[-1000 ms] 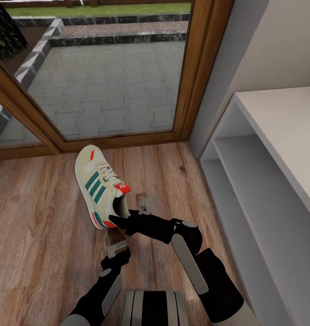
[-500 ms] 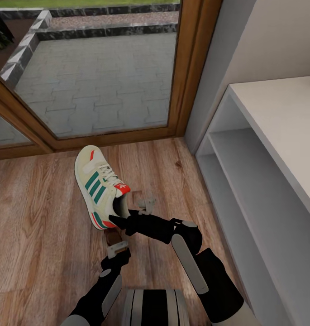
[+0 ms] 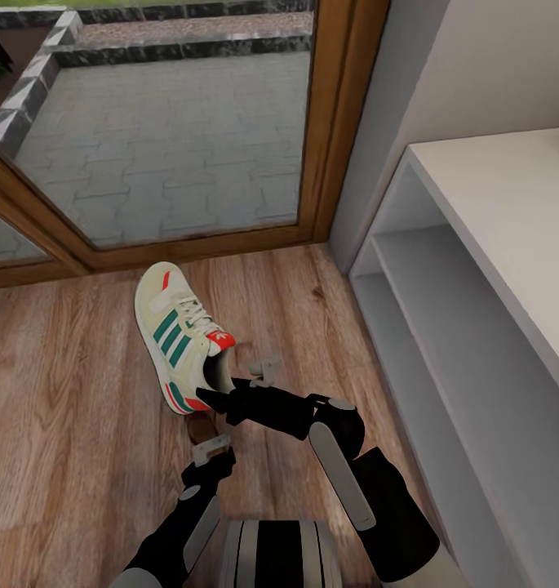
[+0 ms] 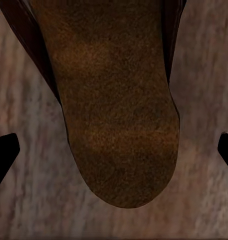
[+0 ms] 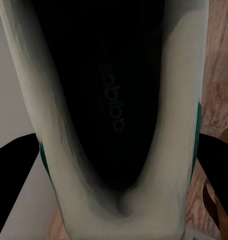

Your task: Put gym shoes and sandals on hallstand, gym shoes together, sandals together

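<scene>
Sneaker (image 3: 179, 339) heel in your R gripper (image 3: 216, 399), toe aimed at glass door (image 3: 157, 122); L gripper (image 3: 211, 450) spread wide over sandal (image 4: 111, 105); rack (image 3: 475, 269) shelves bare.

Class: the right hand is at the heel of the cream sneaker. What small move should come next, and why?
Probably carry the cream-white green-striped sneaker rightward to the pale grey hallstand. The right hand seems clamped on its heel, with the bench top bare.

A brown, suede-textured sandal footbed (image 4: 116, 110) with a rounded end lies on wood-grain plank flooring (image 4: 203, 100); black fingertips (image 4: 4, 152) at three and nine o'clock.
</scene>
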Robot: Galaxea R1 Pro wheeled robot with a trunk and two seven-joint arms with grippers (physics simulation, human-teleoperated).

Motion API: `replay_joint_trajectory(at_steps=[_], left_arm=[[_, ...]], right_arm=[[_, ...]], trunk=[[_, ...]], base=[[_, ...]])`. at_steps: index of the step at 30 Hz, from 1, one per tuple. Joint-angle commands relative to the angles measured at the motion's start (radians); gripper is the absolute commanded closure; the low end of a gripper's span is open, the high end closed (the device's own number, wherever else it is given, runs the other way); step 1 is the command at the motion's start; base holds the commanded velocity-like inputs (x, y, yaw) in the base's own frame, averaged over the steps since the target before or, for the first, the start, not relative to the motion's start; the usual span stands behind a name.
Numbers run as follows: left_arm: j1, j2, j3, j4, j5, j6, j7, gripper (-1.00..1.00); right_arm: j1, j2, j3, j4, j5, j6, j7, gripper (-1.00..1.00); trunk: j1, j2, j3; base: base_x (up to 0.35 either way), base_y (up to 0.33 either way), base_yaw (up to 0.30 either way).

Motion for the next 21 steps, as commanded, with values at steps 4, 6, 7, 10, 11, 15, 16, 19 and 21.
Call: replay_joint_trajectory(at_steps=[4, 6, 7, 10, 11, 15, 16, 19, 21], left_arm=[[0.000, 0.000, -0.006, -0.001, 0.010, -0.001, 0.008, -1.00], [0.000, 0.000, -0.006, -0.001, 0.010, -0.001, 0.008, -1.00], [0.000, 0.000, -0.006, -0.001, 0.010, -0.001, 0.008, -1.00], [0.000, 0.000, -0.006, -0.001, 0.010, -0.001, 0.008, -1.00], [0.000, 0.000, -0.006, -0.001, 0.010, -0.001, 0.008, -1.00], [0.000, 0.000, -0.006, -0.001, 0.010, -0.002, 0.008, -1.00], [0.000, 0.000, -0.006, -0.001, 0.010, -0.002, 0.008, -1.00], [0.000, 0.000, -0.006, -0.001, 0.010, -0.002, 0.008, -1.00], [0.000, 0.000, -0.006, -0.001, 0.010, -0.002, 0.008, -1.00]], right_arm=[[0.000, 0.000, 0.000, -0.001, -0.005, 0.006, 0.002, 1.00], [-0.001, 0.000, 0.000, -0.001, -0.005, 0.006, 0.002, 1.00], [0.000, 0.000, 0.000, -0.001, -0.005, 0.006, 0.002, 1.00], [0.000, 0.000, -0.001, -0.001, -0.005, 0.006, 0.002, 1.00], [0.000, 0.000, -0.001, -0.001, -0.005, 0.006, 0.002, 1.00], [0.000, 0.000, -0.001, -0.001, -0.005, 0.006, 0.002, 1.00], [0.000, 0.000, 0.000, -0.001, -0.005, 0.006, 0.002, 1.00], [0.000, 0.000, 0.000, -0.001, -0.005, 0.006, 0.002, 1.00], [0.000, 0.000, 0.000, -0.001, -0.005, 0.006, 0.002, 1.00]], trunk=[[0.000, 0.000, -0.005], [0.000, 0.000, -0.006], [0.000, 0.000, -0.006], [0.000, 0.000, -0.006], [0.000, 0.000, -0.006], [0.000, 0.000, -0.006], [0.000, 0.000, -0.010], [0.002, -0.001, -0.022], [0.002, -0.002, -0.031]], base=[[0.000, 0.000, -0.009], [0.000, 0.000, -0.003], [0.000, 0.000, -0.002], [0.000, 0.000, -0.001], [0.000, 0.000, 0.000], [0.000, 0.000, 0.000], [0.000, 0.000, 0.000], [0.000, 0.000, 0.000], [0.000, 0.000, 0.000]])
